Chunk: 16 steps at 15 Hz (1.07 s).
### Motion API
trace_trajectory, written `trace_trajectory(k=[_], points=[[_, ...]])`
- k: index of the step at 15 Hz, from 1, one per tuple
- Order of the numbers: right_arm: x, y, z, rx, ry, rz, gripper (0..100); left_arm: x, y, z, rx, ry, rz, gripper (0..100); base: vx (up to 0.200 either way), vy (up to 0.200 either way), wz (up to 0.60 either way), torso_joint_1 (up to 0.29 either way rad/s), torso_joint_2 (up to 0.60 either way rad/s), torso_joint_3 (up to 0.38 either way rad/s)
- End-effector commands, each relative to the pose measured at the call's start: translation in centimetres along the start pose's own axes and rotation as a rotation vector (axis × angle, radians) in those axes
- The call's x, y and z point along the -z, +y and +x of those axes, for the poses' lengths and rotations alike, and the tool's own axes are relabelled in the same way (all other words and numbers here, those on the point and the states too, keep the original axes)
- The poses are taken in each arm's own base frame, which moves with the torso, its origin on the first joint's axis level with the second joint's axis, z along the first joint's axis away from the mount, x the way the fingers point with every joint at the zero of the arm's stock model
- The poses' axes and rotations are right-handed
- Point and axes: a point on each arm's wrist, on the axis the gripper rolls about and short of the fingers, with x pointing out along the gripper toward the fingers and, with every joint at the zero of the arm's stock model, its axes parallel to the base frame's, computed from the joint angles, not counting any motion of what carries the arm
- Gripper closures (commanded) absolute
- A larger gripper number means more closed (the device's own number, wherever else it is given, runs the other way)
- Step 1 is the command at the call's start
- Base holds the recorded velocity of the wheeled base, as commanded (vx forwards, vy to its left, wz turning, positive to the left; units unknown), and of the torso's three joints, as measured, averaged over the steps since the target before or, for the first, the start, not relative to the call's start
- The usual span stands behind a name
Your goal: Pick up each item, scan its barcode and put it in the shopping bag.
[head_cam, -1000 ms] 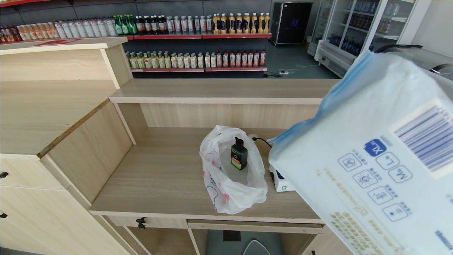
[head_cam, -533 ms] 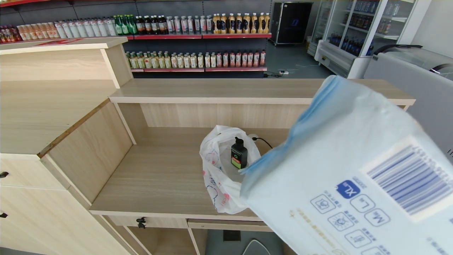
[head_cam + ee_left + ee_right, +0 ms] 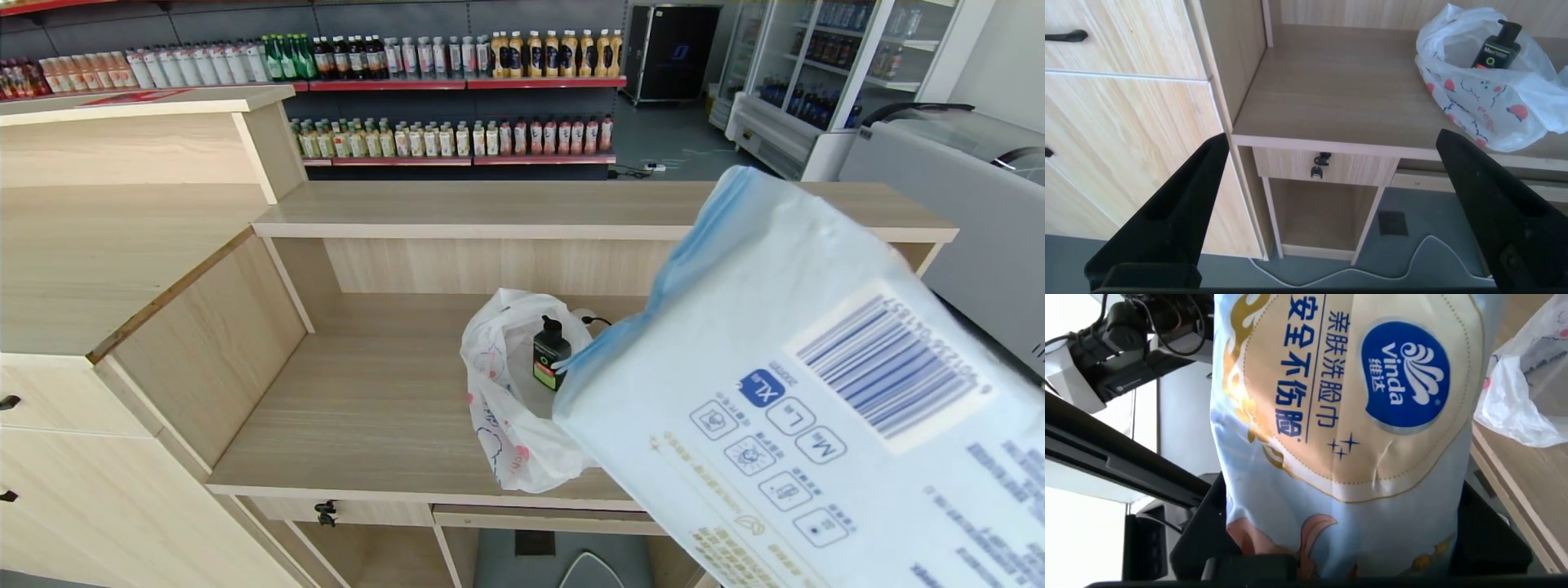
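Where the right gripper takes hold, its jaws are closed on the 2 sides of 1 soft pack, white and pale blue, held up above the bench on the robot's right.

- Pack: tilted. The face turned toward the robot's head carries 1 barcode and a row of small symbols. In the head view its lower corner overlaps the right side of the shopping bag. Whether the 2 touch cannot be told.
- Left gripper: jaws spread wide with nothing between them, held out before the bench's front edge and well apart from the bag.
- Shopping bag: 1, thin white plastic with red and blue print. It sits on the bench with its mouth open.
- Inside the bag: 1 dark pump bottle, upright, with a green label.
- Behind the bag: 1 black cable lying on the bench.
- Under the bench top: 1 drawer front with a small dark lock fitting.
- Back of the room: 2 red shelves of drinks bottles, with glass-door coolers at the right.
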Motion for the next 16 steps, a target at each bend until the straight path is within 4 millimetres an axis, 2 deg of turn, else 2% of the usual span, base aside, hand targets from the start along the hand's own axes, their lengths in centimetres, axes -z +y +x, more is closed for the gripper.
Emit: trace_trajectory(k=[1, 6, 12, 14, 15, 16], points=[[0.2, 0.2, -0.3, 0.001, -0.007, -0.004, 100, 0.0, 0.0, 0.0, -0.001, 0.000, 0.000, 0, 0.000, 0.000, 0.00, 0.000, 0.00, 0.000], [1.4, 0.6, -1.4, 0.034, -0.014, 0.010, 100, 0.0, 0.0, 0.0, -0.001, 0.000, 0.000, 0, 0.000, 0.000, 0.00, 0.000, 0.00, 0.000], [1.1, 0.5, -1.3, 0.037, -0.021, 0.007, 100, 0.0, 0.0, 0.0, -0.001, 0.000, 0.000, 0, 0.000, 0.000, 0.00, 0.000, 0.00, 0.000], [0.9, -0.3, -1.2, 0.088, -0.038, -0.010, 100, 0.0, 0.0, 0.0, -0.001, 0.000, 0.000, 0, 0.000, 0.000, 0.00, 0.000, 0.00, 0.000], [0.8, -1.3, -1.1, 0.154, -0.058, -0.040, 100, 0.0, 0.0, 0.0, -0.001, 0.000, 0.000, 0, 0.000, 0.000, 0.00, 0.000, 0.00, 0.000], [0.7, -3.3, -1.2, 0.307, -0.075, -0.078, 100, 0.0, 0.0, 0.0, -0.001, 0.000, 0.000, 0, 0.000, 0.000, 0.00, 0.000, 0.00, 0.000]])
